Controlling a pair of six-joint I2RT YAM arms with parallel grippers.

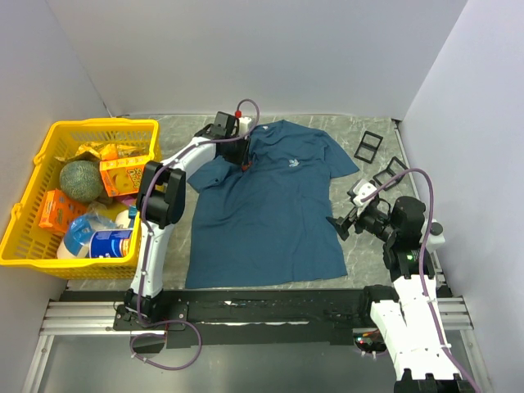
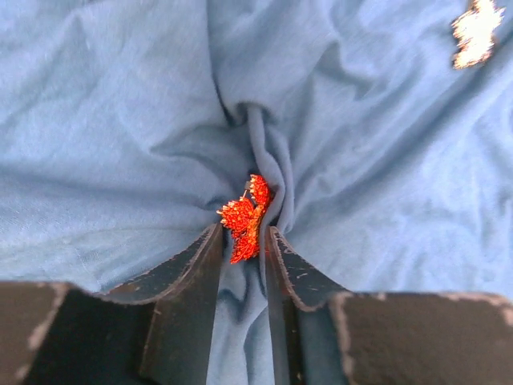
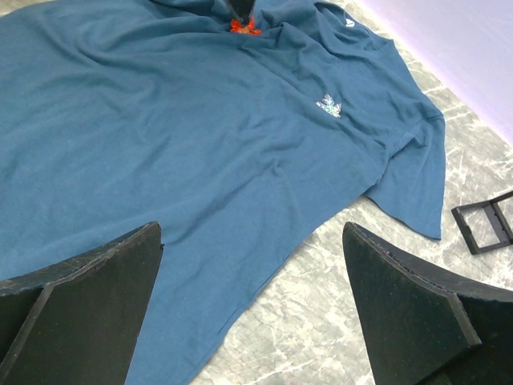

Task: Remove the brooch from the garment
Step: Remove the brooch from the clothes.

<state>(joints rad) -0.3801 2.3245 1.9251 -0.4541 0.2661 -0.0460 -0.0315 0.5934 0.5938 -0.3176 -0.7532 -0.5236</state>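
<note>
One red brooch (image 2: 244, 216) sits pinned at the upper left of the garment (image 1: 262, 213), cloth puckered around it. The left gripper (image 2: 244, 234) is closing around it. The right gripper (image 3: 252, 233) hangs spread wide at the garment's right edge. Judged: grasp not yet made, detachment outstanding.

— What closes the place in?
— A plain pale back wall (image 1: 262, 49), with a left wall (image 1: 33, 74) and a right wall (image 1: 475, 82) of the same tint.
— And underneath?
— A table (image 1: 364, 266) with a grey marbled top, a metal rail (image 1: 82, 315) along its near edge, evenly lit, shadows soft
</note>
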